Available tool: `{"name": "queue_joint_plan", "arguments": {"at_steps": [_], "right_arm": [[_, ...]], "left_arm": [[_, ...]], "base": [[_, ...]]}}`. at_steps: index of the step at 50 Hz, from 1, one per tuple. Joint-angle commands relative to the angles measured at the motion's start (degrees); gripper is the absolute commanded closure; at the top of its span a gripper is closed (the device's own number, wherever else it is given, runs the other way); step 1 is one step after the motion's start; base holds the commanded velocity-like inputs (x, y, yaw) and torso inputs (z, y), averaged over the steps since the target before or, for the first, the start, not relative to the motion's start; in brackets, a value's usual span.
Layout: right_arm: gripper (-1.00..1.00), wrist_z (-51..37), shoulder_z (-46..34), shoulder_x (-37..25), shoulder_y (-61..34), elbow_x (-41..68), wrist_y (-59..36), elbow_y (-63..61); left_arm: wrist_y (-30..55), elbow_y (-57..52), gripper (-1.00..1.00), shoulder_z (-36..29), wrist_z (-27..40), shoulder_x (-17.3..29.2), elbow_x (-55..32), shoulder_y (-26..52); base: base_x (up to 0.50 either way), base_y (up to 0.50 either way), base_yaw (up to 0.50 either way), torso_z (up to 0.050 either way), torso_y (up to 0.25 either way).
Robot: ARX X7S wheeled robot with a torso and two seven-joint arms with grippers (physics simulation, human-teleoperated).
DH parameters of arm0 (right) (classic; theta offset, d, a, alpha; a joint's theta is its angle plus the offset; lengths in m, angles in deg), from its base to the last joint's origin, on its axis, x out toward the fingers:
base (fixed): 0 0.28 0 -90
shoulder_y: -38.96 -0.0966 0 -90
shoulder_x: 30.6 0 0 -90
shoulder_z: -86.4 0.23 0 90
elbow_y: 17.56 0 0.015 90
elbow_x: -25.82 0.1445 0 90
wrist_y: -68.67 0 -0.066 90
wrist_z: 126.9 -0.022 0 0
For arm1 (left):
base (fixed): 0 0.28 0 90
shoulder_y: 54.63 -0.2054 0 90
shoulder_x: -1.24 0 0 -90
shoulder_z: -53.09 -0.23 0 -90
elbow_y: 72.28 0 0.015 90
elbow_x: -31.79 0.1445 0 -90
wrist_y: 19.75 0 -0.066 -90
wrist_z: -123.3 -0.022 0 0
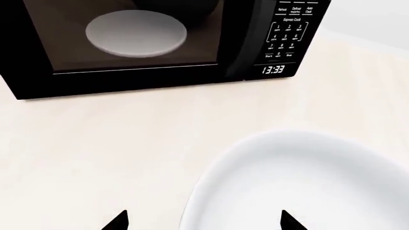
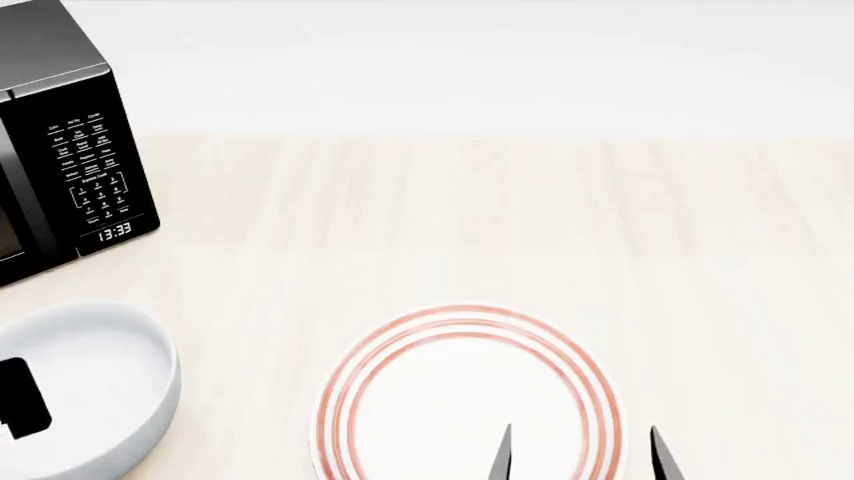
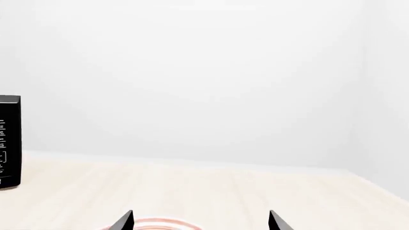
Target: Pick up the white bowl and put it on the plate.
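The white bowl (image 2: pixel 94 385) stands on the table at the near left, in front of the microwave. My left gripper (image 1: pixel 204 223) is open and straddles the bowl's (image 1: pixel 307 182) left rim, with one fingertip (image 1: pixel 119 222) outside the wall and the other over the inside. A black part of it shows over the bowl in the head view. The plate (image 2: pixel 400 336), white with thin red rings, lies flat to the bowl's right, apart from it. My right gripper (image 2: pixel 583 458) is open and empty above the plate's near right part; the plate's rim (image 3: pixel 160 223) shows between its fingertips.
A black microwave (image 2: pixel 60 150) with a shut glass door (image 1: pixel 128 43) and its clock reading 13:33 stands at the far left, just behind the bowl. The light wooden table (image 2: pixel 534 220) runs back to a white wall.
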Motion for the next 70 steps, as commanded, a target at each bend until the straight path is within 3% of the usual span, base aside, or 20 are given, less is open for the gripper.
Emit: {"name": "queue_joint_plan", "arguments": {"at_steps": [1, 9, 10, 42, 63, 70], "right_arm": [[-1.0, -0.15, -0.22, -0.18, -0.1, 0.06, 0.11, 0.12], [-1.0, -0.31, -0.35, -0.26, -0.07, 0.09, 0.15, 0.15], [-1.0, -0.3, -0.42, -0.27, -0.09, 0.08, 0.16, 0.17], [-1.0, -0.65, -0.78, -0.67, -0.3, 0.84, 0.36, 0.42], [-1.0, -1.17, -0.98, -1.0, -0.3, 0.81, 0.45, 0.41], [-1.0, -1.25, -1.01, -1.09, -0.38, 0.9, 0.63, 0.87]], "left_arm": [[-1.1, 1.53, -1.0, 0.16, 1.07, 0.61, -0.95, -0.17], [-1.45, 2.13, -1.0, 0.07, 1.56, 0.93, -1.55, -0.39], [-1.43, 2.14, 1.0, 0.01, 1.61, 0.96, -1.6, -0.35], [-1.57, -2.24, 1.0, 0.41, 2.29, -0.2, -4.93, -1.54], [7.91, -14.23, 1.0, 1.59, 1.95, -1.04, -7.52, 2.2], [12.61, -19.48, 1.0, -1.69, 0.89, -2.69, -8.27, 2.87]], "base": [[0.0, 0.0, 0.0, 0.0, 0.0], [0.0, 0.0, 0.0, 0.0, 0.0], [0.0, 0.0, 0.0, 0.0, 0.0], [0.0, 0.0, 0.0, 0.0, 0.0], [0.0, 0.0, 0.0, 0.0, 0.0], [0.0, 0.0, 0.0, 0.0, 0.0]]}}
